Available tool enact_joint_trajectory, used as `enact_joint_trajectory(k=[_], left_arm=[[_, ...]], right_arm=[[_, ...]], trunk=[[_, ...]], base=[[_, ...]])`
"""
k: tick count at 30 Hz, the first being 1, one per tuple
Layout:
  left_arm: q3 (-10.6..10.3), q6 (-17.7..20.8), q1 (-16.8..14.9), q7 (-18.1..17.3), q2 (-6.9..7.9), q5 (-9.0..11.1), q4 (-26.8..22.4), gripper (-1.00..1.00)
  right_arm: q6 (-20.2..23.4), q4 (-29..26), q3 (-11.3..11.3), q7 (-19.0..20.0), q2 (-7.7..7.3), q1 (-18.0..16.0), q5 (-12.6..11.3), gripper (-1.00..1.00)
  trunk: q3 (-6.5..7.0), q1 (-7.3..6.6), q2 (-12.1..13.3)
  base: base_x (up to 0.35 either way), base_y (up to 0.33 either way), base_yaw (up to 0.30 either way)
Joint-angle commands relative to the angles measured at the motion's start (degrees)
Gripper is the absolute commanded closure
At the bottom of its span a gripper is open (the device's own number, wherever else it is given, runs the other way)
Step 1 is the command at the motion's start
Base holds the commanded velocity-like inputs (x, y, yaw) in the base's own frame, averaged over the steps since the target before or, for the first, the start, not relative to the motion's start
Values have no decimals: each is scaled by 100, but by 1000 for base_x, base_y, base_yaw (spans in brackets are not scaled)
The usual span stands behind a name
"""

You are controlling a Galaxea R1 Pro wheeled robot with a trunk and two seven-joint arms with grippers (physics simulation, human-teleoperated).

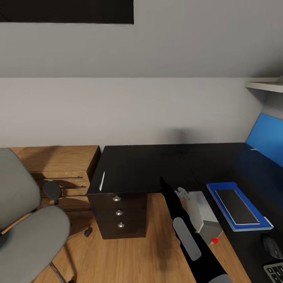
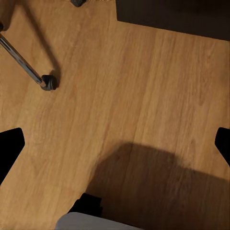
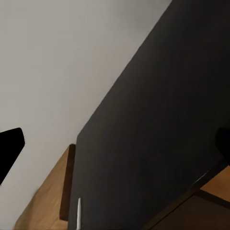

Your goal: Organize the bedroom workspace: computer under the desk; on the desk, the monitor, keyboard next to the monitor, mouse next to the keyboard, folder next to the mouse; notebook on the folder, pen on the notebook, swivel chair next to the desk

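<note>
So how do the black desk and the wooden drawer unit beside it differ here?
The desk is glossy black and the wooden drawer unit is light wood; they are about the same height. The desk's three drawers carry round silver knobs, while the unit's have thin dark bar handles. The pen lies on the desk. Both stand against the same wall.

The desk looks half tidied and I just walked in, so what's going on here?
The robot's right arm reaches over the desk with its right gripper open and empty. The pen lies near the desk's left edge, above the drawers. The notebook already sits on the folder, with the mouse and keyboard nearby. The chair stands at left.
</note>
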Motion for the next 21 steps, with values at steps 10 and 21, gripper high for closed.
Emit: enact_joint_trajectory(k=[10, 21], left_arm=[[-143, -59, -6, 43, 24, 56, 2, -100], [-140, -63, -6, 57, 28, 54, 2, -100]], right_arm=[[-278, 658, -206, -248, -121, -21, -32, -100], [1528, -295, -63, -2119, -338, -28, 2075, -100]], trunk=[[174, -220, 399], [372, -462, 840]], base=[[0, 0, 0], [0, 0, 0]])
